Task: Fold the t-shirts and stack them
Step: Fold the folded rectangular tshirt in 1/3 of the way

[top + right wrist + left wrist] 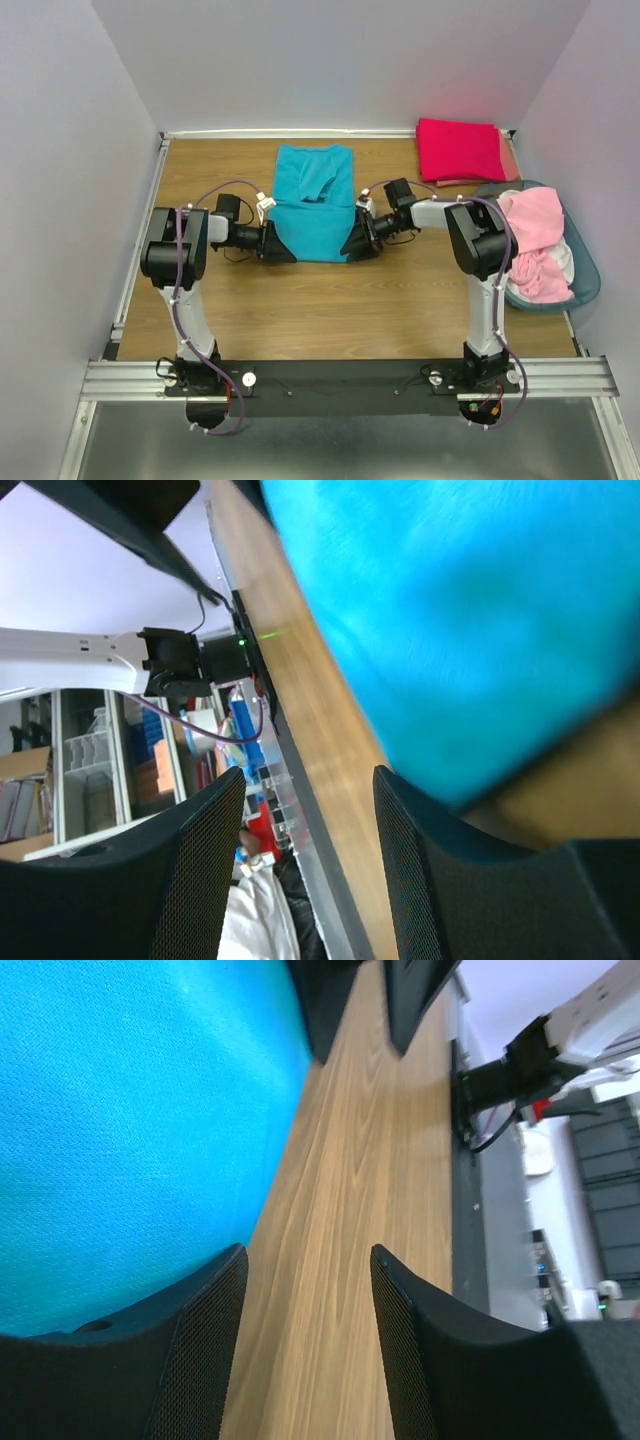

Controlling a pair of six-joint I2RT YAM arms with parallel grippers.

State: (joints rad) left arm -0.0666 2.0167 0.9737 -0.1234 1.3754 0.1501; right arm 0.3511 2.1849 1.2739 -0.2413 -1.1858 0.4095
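Folding: teal shirt (313, 203) is laid flat mid-table, collar end far. Its upper part is seen tucked in on itself and the near hem is not yet brought up, so this fold is judged about half done.
Left gripper (281, 246): set low at the shirt's near-left corner. Jaws are seen parted, with only bare wood between them in the wrist view. Cloth lies just beside one finger and nothing is gripped.
Right gripper (357, 243): mirrored at the near-right corner. Jaws are likewise parted, the teal edge is just beside one finger, and nothing is held.
Stack: crimson shirt (458, 148) is folded at the far right corner, laid on a salmon shirt (510, 162) whose edge shows beneath. Two are counted as done.
Basket (590, 275): placed at the right edge of the table (330, 310). Pink shirts (535, 245) are heaped in it, unfolded, and their number cannot be told.
Progress: two stacked, one under way, the basket load untouched. The job is judged well short of finished.
Next: both near corners would need to be pinched and carried toward the collar. A grip made on one side only could skew the fold.
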